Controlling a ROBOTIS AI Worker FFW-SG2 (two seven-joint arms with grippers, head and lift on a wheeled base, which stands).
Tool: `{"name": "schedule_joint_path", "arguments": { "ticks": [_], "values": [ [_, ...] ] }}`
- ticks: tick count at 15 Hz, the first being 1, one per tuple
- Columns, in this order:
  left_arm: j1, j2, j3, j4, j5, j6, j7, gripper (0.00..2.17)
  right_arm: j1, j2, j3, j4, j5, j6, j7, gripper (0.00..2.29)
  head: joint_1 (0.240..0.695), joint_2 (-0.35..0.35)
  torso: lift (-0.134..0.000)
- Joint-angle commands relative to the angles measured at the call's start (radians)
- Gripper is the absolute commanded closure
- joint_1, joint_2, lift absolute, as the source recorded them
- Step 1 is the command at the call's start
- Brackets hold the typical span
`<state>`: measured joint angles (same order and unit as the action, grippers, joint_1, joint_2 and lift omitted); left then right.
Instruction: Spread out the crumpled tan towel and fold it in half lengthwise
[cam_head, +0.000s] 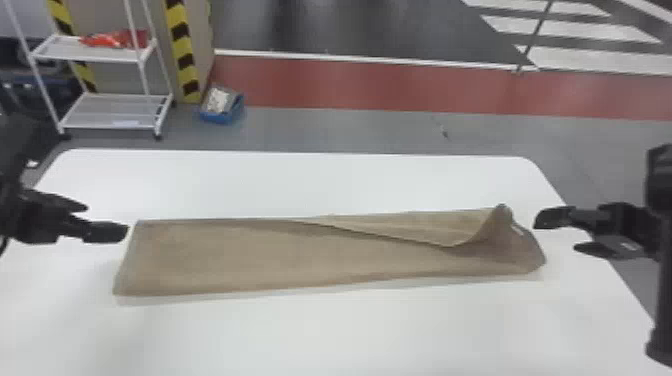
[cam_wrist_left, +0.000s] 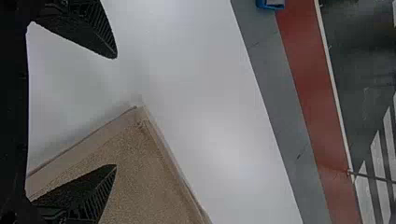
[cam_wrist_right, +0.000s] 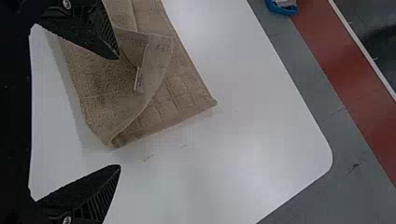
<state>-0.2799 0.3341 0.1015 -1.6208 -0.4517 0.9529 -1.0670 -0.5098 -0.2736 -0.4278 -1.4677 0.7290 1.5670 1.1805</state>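
The tan towel (cam_head: 250, 260) lies as a long folded strip across the table, its left part flat and its right end turned back in a raised flap with a small label. My left gripper (cam_head: 107, 217), open and empty, is at the strip's left end. In the left wrist view, my left gripper (cam_wrist_left: 116, 112) has a towel corner (cam_wrist_left: 140, 140) beyond its spread fingers. Off the right end, my right gripper (cam_head: 557, 232) is open too. The right wrist view has my right gripper (cam_wrist_right: 119, 112) apart around bare table and the towel's edge (cam_wrist_right: 98, 98), with the folded-back flap near one finger.
The white table (cam_head: 325, 340) extends in front of and behind the towel. Past its far edge stand a white shelf rack (cam_head: 107, 112) at the left and a blue bin (cam_head: 220, 112) on the floor.
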Motion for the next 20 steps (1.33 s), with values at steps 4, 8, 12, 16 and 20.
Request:
{"name": "schedule_joint_path", "arguments": {
  "ticks": [4,8,12,16,20],
  "values": [
    [0.195,-0.038,0.178,-0.228,0.123,0.007,0.013,0.04,0.139,0.047,0.023,-0.209,-0.013,0.005,-0.009,0.07,0.695,-0.105,-0.124],
    [0.327,-0.147,0.299,-0.312,0.361,-0.033,0.137,0.03,0.300,0.048,0.014,-0.342,-0.039,-0.291,0.001,0.11,0.695,-0.095,-0.124],
    [0.413,-0.213,0.326,-0.312,0.495,-0.064,0.174,0.04,0.332,0.050,-0.026,-0.335,-0.037,-0.460,-0.018,0.15,0.695,-0.144,-0.124],
    [0.501,-0.239,0.326,-0.349,0.573,-0.061,0.173,0.07,0.260,0.048,0.014,-0.189,-0.011,-0.494,-0.107,0.16,0.695,-0.212,-0.124],
    [0.535,-0.247,0.334,-0.369,0.605,-0.061,0.171,0.08,0.168,0.068,0.049,-0.063,0.006,-0.549,-0.185,0.17,0.695,-0.243,-0.124]
  ]
}}
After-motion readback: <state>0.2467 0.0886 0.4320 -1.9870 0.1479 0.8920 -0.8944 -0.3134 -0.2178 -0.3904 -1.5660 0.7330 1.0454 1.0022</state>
